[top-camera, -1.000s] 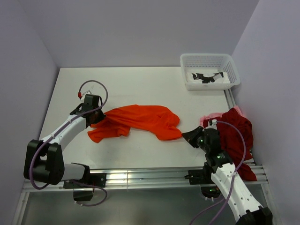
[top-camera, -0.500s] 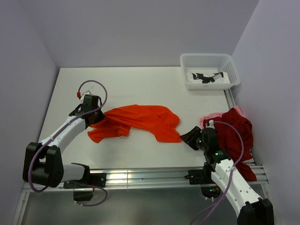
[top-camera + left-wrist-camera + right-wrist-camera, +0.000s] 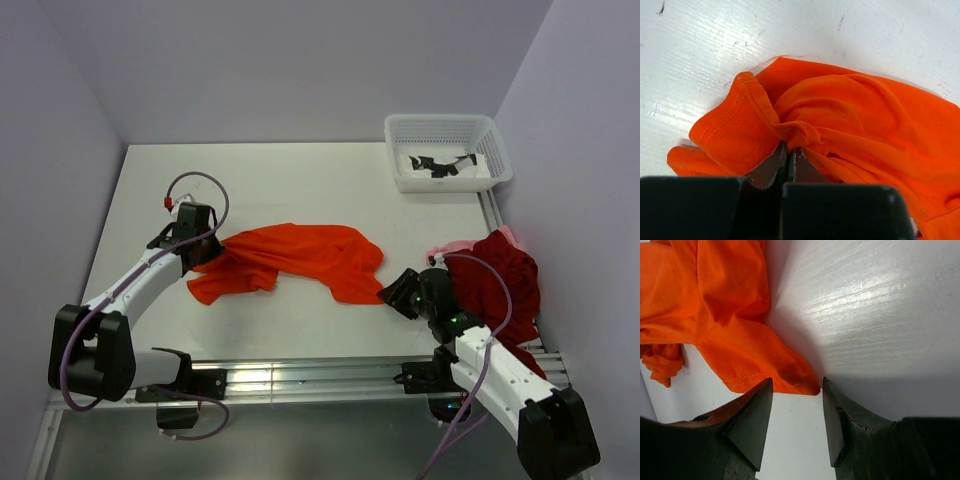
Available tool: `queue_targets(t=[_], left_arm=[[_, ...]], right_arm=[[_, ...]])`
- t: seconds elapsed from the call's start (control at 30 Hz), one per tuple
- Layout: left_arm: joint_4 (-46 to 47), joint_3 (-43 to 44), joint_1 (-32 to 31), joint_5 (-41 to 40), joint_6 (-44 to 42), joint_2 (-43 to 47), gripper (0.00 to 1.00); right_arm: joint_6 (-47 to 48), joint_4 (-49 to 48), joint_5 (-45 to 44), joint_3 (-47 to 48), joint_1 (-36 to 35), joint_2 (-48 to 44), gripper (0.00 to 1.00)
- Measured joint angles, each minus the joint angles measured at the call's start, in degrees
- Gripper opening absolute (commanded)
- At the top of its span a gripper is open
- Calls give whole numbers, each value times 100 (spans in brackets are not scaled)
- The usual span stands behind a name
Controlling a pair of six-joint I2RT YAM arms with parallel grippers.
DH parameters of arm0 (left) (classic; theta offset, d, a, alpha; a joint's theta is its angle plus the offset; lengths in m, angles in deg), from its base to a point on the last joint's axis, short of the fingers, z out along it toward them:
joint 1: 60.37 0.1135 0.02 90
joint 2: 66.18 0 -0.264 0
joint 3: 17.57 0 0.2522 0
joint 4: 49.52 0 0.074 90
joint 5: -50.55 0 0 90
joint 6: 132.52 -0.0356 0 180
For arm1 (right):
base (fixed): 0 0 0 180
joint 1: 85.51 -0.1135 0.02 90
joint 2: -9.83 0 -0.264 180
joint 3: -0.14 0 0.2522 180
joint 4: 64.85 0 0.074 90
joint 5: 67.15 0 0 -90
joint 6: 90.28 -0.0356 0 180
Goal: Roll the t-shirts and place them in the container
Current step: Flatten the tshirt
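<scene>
Over the last second the right gripper (image 3: 398, 294) has come down toward the table (image 3: 300, 180) at the near right corner of the orange shirt (image 3: 300, 255); the left arm and the shirts themselves have not shifted. In the right wrist view the right gripper (image 3: 796, 385) has its jaws apart, one on each side of the hemmed corner of the orange shirt (image 3: 715, 305), the tips close to the cloth but not closed on it. The left gripper (image 3: 205, 250) sits at the shirt's left end, and in its own wrist view the left gripper (image 3: 790, 155) has its jaws pressed together on a bunched fold of the orange shirt (image 3: 850, 115). The orange shirt lies crumpled and stretched across the middle of the table between the two grippers. The dark red shirt is heaped at the right edge of the table, with the pink shirt (image 3: 450, 247) showing from under its far left side. A white basket (image 3: 440, 118) stands in the far right corner, well apart from the shirts.
</scene>
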Motion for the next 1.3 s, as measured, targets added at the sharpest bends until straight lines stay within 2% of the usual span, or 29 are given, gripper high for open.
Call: queue_targets(t=[0.2, 0.47, 0.57, 0.6, 0.67, 0.87, 1.03, 1.1, 1.2, 1.3], left_arm=[[9, 0, 0, 17, -4, 0, 1], [39, -2, 0, 59, -15, 0, 0], [37, -2, 0, 63, -17, 0, 0], [39, -2, 0, 63, -17, 0, 0], [39, -2, 0, 81, -17, 2, 0], [33, -42, 0, 151, -20, 87, 1], [11, -46, -111, 146, -17, 286, 4], [-15, -46, -254, 146, -11, 413, 6], [-55, -98, -588, 153, 28, 715, 13], [-72, -267, -1045, 149, 131, 1165, 38]], right_arm=[[-109, -70, -361, 118, -374, 275, 51], [-260, -498, -619, 254, -651, 890, 45], [-280, -549, -728, 330, -719, 1025, 33], [-278, -544, -754, 343, -730, 1064, 19], [-229, -466, -798, 363, -741, 1104, 0], [-83, 304, -907, 872, -745, 831, 0], [210, 1126, -901, 2258, -605, 299, 0], [358, 1270, -756, 2907, -319, 271, 0], [538, 1357, -297, 3532, 476, 334, 0], [649, 1434, 162, 3814, 1392, 479, 0]])
